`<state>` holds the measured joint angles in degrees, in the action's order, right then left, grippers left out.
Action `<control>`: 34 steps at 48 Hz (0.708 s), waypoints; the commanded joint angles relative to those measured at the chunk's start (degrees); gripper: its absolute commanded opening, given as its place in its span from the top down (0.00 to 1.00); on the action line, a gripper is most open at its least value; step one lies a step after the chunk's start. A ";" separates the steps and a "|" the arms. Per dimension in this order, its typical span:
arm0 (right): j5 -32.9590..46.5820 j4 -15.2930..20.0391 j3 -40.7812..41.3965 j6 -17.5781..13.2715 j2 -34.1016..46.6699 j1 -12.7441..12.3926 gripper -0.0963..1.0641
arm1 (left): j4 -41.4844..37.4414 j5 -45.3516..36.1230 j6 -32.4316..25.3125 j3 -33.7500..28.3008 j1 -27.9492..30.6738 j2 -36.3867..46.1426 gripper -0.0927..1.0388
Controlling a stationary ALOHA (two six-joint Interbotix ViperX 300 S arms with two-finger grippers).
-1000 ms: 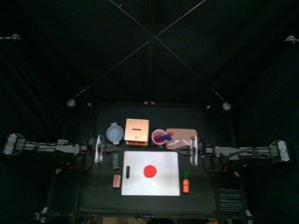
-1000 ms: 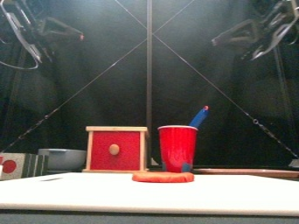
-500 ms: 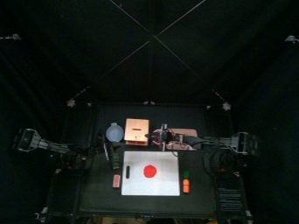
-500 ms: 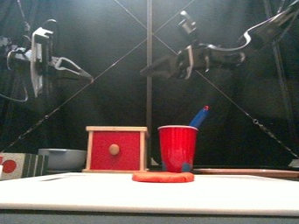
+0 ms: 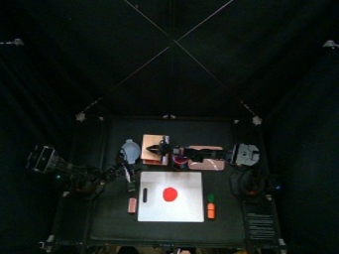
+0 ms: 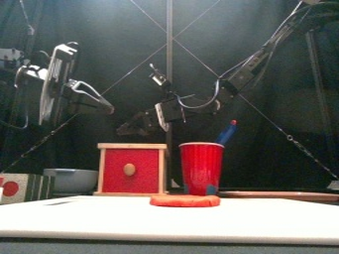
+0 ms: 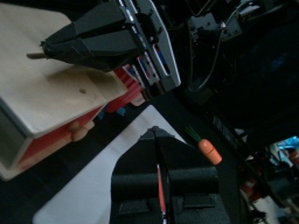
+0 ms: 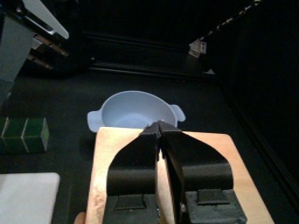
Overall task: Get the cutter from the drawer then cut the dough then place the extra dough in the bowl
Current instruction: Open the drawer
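Two-arm station with the wooden box shut. The right arm reaches from its side past the middle of the table [image 5: 103,213], and the right hand [image 8: 158,131] hovers above the top of the wooden box [image 7: 41,83]. Its jaws are drawn together with nothing between them. Whether the tips touch the box top cannot be told. The red drawer front [image 6: 133,170] sits flush in the box, facing the table's front edge. The blue-grey bowl [image 8: 135,111] stands just beside the box on the left. The red cup [image 6: 201,167], holding a blue knife [image 6: 227,131], stands just beside it on the right. The dough [image 5: 169,192], a flat red disc, lies whole near the middle of the white cutting board [image 5: 192,179], in front of the box. An orange toy [image 5: 209,209] lies beside the board's right edge. The left hand [image 7: 158,138] hangs raised at the table's left side, near the board's left corner. Its jaws are pressed together and empty.
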<state>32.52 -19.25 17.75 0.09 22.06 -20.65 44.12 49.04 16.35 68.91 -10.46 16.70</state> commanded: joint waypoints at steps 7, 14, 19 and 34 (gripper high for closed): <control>-4.31 0.35 -2.20 0.09 0.62 -0.26 0.91 | 0.18 1.49 6.68 -2.72 0.35 -4.75 0.66; -5.89 0.26 -2.02 0.09 0.70 -0.26 0.91 | 0.18 1.49 9.84 -3.52 0.62 -6.94 0.52; -6.24 0.35 -2.20 0.09 0.79 -0.09 0.91 | 0.97 1.41 12.66 -3.96 1.49 -7.82 0.41; -6.86 0.18 -2.81 0.18 0.79 0.88 0.91 | 8.09 -0.35 25.22 -6.06 3.16 -9.32 0.20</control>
<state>25.75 -19.07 15.82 0.18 23.82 -20.21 51.50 49.13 39.81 64.16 -8.17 7.91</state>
